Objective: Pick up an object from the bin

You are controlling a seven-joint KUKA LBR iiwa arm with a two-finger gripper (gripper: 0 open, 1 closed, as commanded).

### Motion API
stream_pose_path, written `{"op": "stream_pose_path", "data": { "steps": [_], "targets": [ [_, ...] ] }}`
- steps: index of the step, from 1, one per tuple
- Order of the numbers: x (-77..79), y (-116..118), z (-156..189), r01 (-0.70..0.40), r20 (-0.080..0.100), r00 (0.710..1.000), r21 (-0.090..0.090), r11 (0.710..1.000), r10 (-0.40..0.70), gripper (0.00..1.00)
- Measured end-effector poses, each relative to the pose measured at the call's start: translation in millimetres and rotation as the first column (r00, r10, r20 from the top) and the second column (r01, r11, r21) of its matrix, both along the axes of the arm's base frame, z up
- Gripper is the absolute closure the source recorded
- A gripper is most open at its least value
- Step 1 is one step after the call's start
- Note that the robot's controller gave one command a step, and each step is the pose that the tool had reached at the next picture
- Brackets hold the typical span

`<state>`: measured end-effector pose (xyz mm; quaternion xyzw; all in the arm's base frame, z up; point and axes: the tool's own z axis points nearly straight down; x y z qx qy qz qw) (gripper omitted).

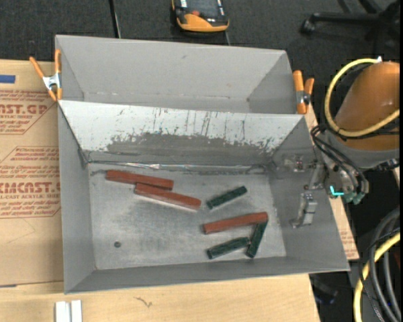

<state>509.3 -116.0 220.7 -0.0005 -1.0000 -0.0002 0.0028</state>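
Note:
My gripper hangs over the bin's right sloping wall, with nothing seen in it. Nearest to it, on the bin floor to its left, lies a red-brown flat bar. Just below that bar are two dark green bars, one short and tilted, the other lying flatter; their ends meet. A third dark green bar lies a little above the red-brown one.
Two more red-brown bars lie side by side at the floor's upper left, slanting down to the right. The arm with its orange cover and cables stands outside the bin's right rim.

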Motion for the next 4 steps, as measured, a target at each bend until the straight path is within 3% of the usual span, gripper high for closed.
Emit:
{"op": "stream_pose_path", "data": {
  "steps": [1, 2, 3, 4],
  "targets": [
    [1.8, 1, 4, -0.002, 0.008, 1.0, -0.001, 1.0, 0.002, 0.0],
    [11.1, 26, -47, -0.093, 0.011, 0.996, -0.002, 0.996, 0.093, 0.0],
    [28.7, 77, -63, -0.317, 0.006, 0.948, 0.0, 0.948, 0.317, 0.0],
    [18.4, 80, -77, -0.293, 0.008, 0.956, 0.001, 0.956, 0.293, 0.0]
  ]
}}
